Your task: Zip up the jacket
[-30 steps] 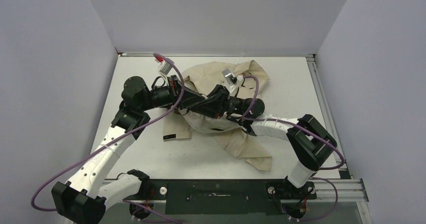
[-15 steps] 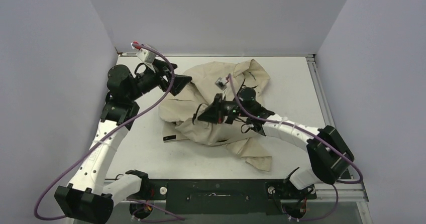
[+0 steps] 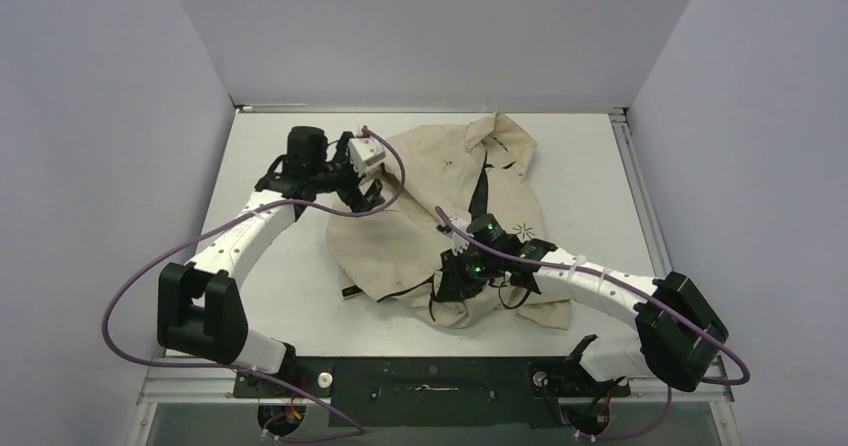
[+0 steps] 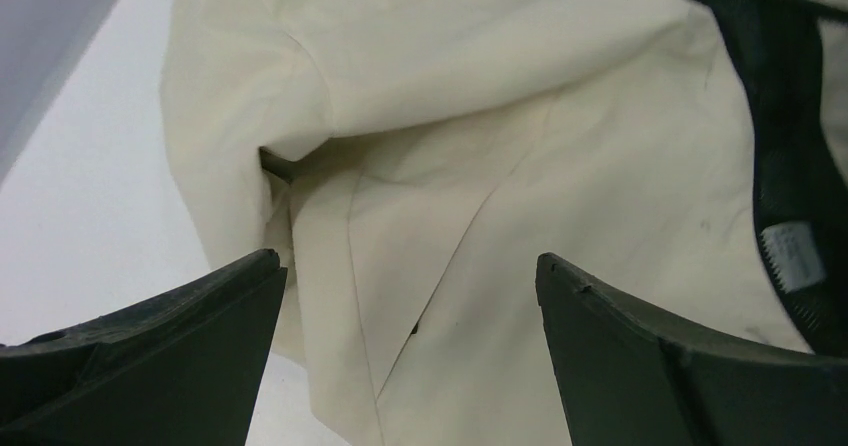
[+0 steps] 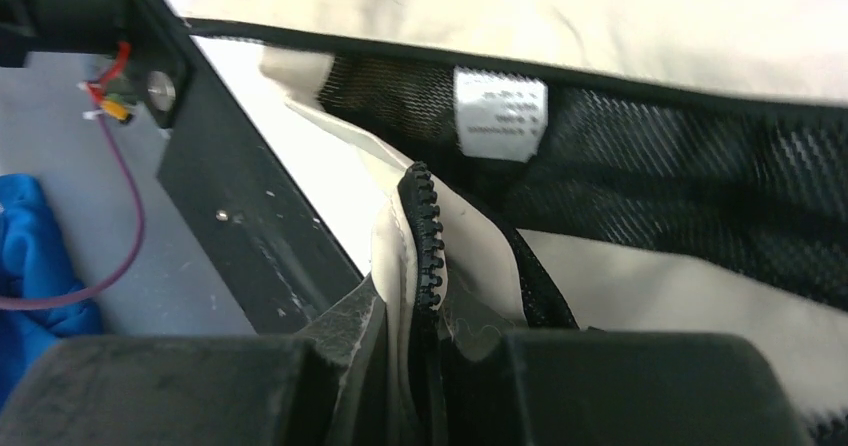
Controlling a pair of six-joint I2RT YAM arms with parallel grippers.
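Observation:
The beige jacket (image 3: 430,191) lies spread in the middle of the table, its black zipper line (image 3: 482,181) running down the front. My left gripper (image 3: 362,196) hovers open over the jacket's left side. In the left wrist view the left gripper (image 4: 408,258) has only cream fabric (image 4: 480,116) below its wide-apart fingers, with black lining (image 4: 790,166) at the right. My right gripper (image 3: 456,282) sits at the jacket's near hem. The right gripper (image 5: 432,321) is shut on the hem edge with its zipper teeth (image 5: 425,236); mesh lining (image 5: 700,206) and a white label (image 5: 500,111) lie beyond.
White walls close in the table (image 3: 280,276) at the left, back and right. A black rail (image 3: 430,378) runs along the near edge, just below the right gripper, and shows as the black rail (image 5: 240,226) in the right wrist view. An aluminium rail (image 3: 640,196) lines the right side.
My left gripper let go and opened, swung to the back left, then came over the jacket's left side. My right gripper dragged the zipper edge toward the near edge; the jacket lies flatter.

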